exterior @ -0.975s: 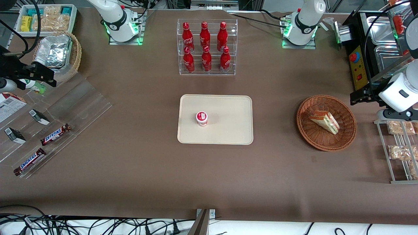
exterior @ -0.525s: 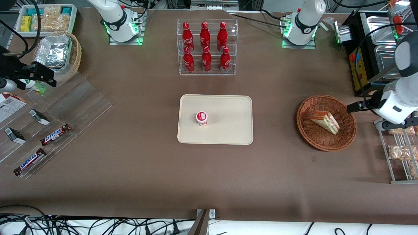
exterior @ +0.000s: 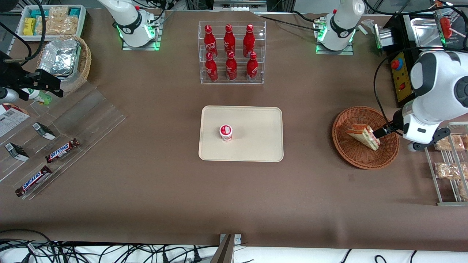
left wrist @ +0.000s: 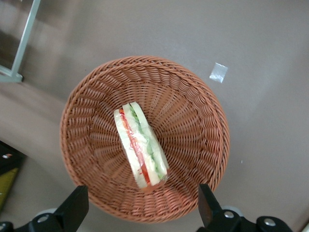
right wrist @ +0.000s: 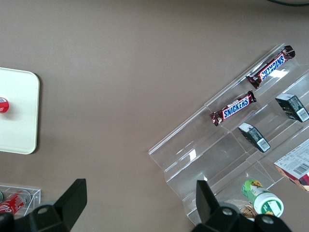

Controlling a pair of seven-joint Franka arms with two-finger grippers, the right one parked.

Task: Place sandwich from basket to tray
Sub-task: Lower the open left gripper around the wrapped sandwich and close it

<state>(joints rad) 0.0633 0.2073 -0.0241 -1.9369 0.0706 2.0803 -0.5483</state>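
Looking from the basket (exterior: 365, 137), you find the gripper (exterior: 382, 130) well above its rim at the side toward the working arm's end of the table, with nothing held. In the left wrist view the two fingers (left wrist: 72, 207) stand wide apart, one at each side of the basket (left wrist: 145, 137). The sandwich (exterior: 363, 136) lies in the middle of the basket, on its side, with the filling layers showing (left wrist: 141, 151), and woven wall is free all around it. You see the gripper's dark tip close to the sandwich's edge in the front view, but it is too high to touch.

From the basket toward the parked arm's end, open brown table cover (exterior: 307, 175) runs to the tray (exterior: 256, 146). The tray carries one small red-and-white cup (exterior: 226, 132), and most of its floor is bare. Toward the working arm's end, a metal rack (exterior: 448, 164) with bagged snacks stands near the basket. A small clear scrap (left wrist: 218, 72) lies on the cover beside the basket.
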